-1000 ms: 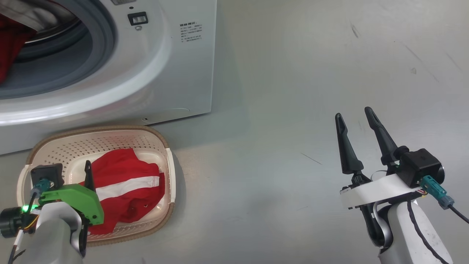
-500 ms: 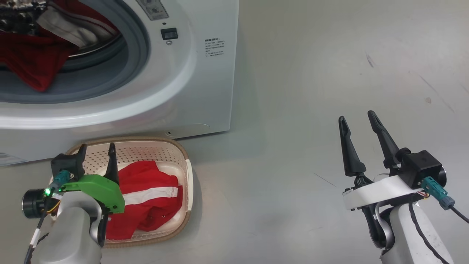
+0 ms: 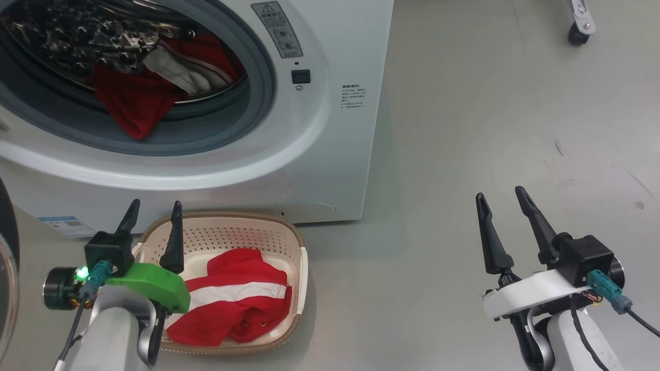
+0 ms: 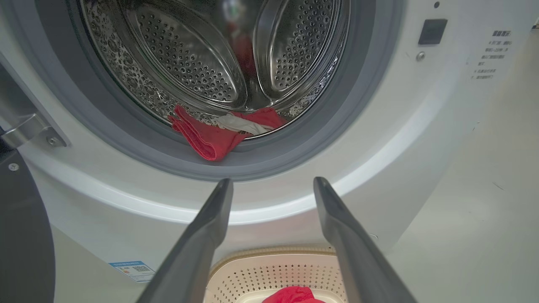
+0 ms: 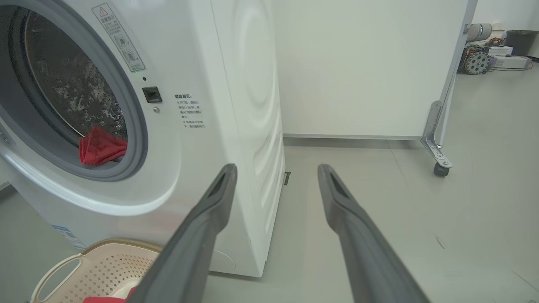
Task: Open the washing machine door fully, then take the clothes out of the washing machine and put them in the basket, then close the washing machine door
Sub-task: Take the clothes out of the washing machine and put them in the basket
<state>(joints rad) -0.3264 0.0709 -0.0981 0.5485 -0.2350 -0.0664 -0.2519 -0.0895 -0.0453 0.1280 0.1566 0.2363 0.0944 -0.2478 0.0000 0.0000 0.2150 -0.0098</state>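
Note:
The washing machine (image 3: 319, 129) stands with its round opening uncovered. The washing machine door (image 3: 6, 288) is swung out at the far left edge. Red and white clothes (image 3: 135, 100) lie at the drum's front lip, also seen as a red fold (image 4: 209, 142) and a red corner (image 5: 101, 146). The basket (image 3: 232, 220) sits on the floor before the machine with one red, white-striped garment (image 3: 234, 304) in it. My left gripper (image 3: 155, 204) is open and empty over the basket's left end, pointing at the opening (image 4: 273, 180). My right gripper (image 3: 499, 192) is open and empty over bare floor, far right (image 5: 277, 166).
The machine's blue label (image 3: 66, 224) is at its lower left corner. A white wheeled partition stands behind the machine, its caster (image 5: 440, 168) on the floor to the right. Grey floor (image 3: 438, 154) spreads right of the machine and basket.
The head camera has swung up and left, bringing the drum and its clothes into view. My left gripper has risen off the garment in the basket toward the machine. The right gripper has barely moved.

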